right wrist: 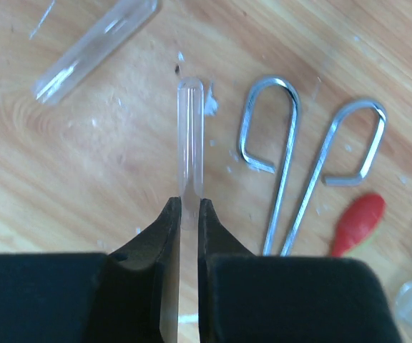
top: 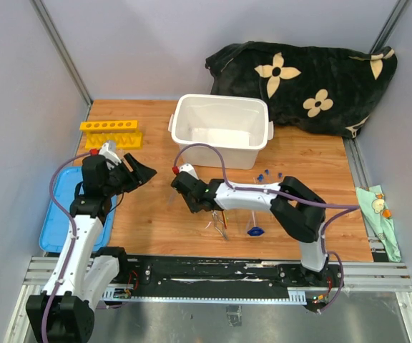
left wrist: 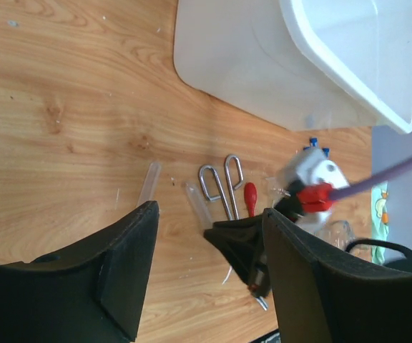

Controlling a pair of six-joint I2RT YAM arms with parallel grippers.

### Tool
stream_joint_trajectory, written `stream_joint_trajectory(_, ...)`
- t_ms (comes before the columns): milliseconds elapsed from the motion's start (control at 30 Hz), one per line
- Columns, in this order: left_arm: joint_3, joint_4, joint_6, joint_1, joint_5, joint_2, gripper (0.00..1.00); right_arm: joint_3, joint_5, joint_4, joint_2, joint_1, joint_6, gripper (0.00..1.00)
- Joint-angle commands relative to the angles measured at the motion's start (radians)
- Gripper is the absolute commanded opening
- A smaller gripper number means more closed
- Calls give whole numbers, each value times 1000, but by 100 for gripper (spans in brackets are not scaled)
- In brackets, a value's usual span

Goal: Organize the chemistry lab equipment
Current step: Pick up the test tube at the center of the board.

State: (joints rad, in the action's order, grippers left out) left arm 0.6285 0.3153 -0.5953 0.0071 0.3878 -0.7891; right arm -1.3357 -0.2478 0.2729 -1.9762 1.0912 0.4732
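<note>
Zero tubes in rack (top: 109,126); my right claw (right wrist: 189,206) pinches one glass tube (right wrist: 191,128), left claw (left wrist: 209,211) gapes empty, tweezers (right wrist: 281,179) loose.

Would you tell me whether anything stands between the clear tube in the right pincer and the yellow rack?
Yes: the left pincer, open, hangs roughly on the line between the clear tube and the yellow rack. Nothing else visible does.
</note>
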Motion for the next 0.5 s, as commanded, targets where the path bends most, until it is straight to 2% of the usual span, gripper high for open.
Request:
stream_joint_trajectory(0, -11, -41, -4, -7, 73, -20, 65, 81, -77, 18, 165, 33, -4, 0)
stream_joint_trajectory(100, -18, -66, -23, -8, 115, -39, 68, 135, -107, 4, 254, 60, -35, 1)
stream_joint_trajectory(267, -41, -126, -67, -26, 182, -77, 66, 186, -140, -62, 374, 114, -88, 1)
stream_joint_trajectory(367, -54, -164, -96, -51, 203, -93, 57, 199, -144, -99, 401, 123, -94, 1)
stream_joint_trajectory(467, -61, -195, -125, -73, 230, -102, 54, 205, -151, -134, 414, 127, -101, 1)
